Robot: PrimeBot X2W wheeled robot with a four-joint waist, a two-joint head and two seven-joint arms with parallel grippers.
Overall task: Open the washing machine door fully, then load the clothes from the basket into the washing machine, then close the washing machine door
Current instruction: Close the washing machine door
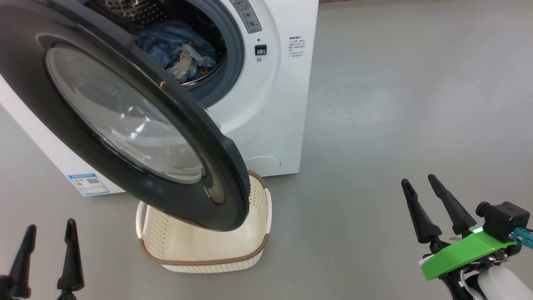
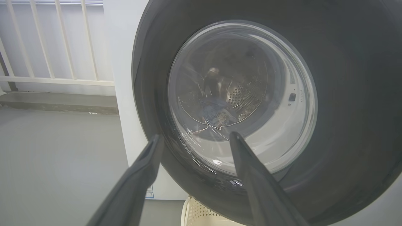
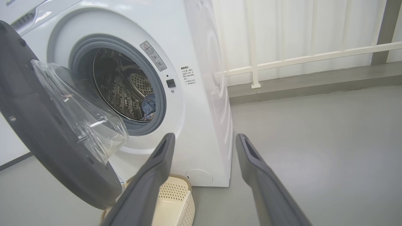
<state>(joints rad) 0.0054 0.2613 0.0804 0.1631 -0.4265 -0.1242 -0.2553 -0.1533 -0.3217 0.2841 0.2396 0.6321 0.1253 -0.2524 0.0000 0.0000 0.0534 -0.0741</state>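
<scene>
The washing machine stands at the upper left, its round black door swung out partway over the basket. Light blue clothes lie inside the steel drum. The cream basket with its brown rim sits on the floor under the door's lower edge, and its visible bottom is bare. My left gripper is open at the lower left, facing the door's glass window with nothing between its fingers. My right gripper is open at the lower right, well clear of the machine and basket.
Grey floor stretches to the right of the machine. A white railing and a low kerb run along the wall behind the machine. A blue energy sticker marks the machine's lower front.
</scene>
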